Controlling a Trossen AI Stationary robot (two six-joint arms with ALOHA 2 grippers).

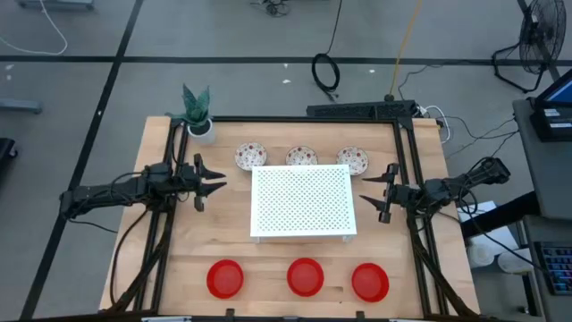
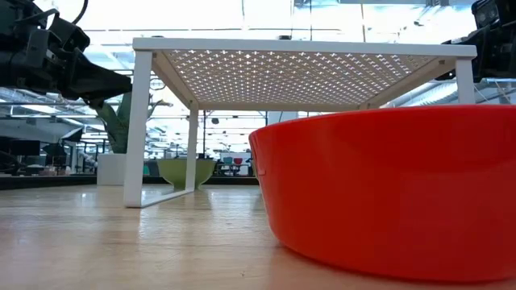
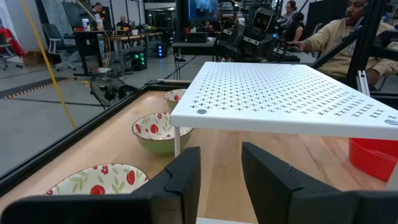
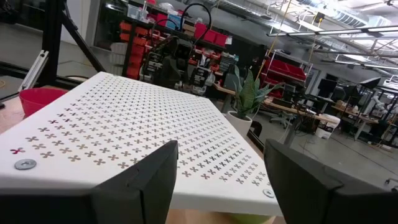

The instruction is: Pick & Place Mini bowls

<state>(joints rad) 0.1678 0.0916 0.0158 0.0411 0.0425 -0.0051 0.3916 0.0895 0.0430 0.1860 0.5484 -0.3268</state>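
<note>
With both tools open and empty, the left tool [image 1: 217, 184] and right tool [image 1: 366, 190] flank the white rack [image 1: 303, 200], patterned bowls [image 1: 301, 157] just beyond, red bowls [image 1: 305, 276] opposite, so any low reach risks clipping the rack's legs.

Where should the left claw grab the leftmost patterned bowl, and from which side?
Probably on the rim, from above. The leftmost patterned bowl sits upright and shallow on the table, so a thin edge is all there is to pinch. Take the rim arc facing the left claw, which is open and close by; the arc beside the white perforated board looks tighter.
</note>
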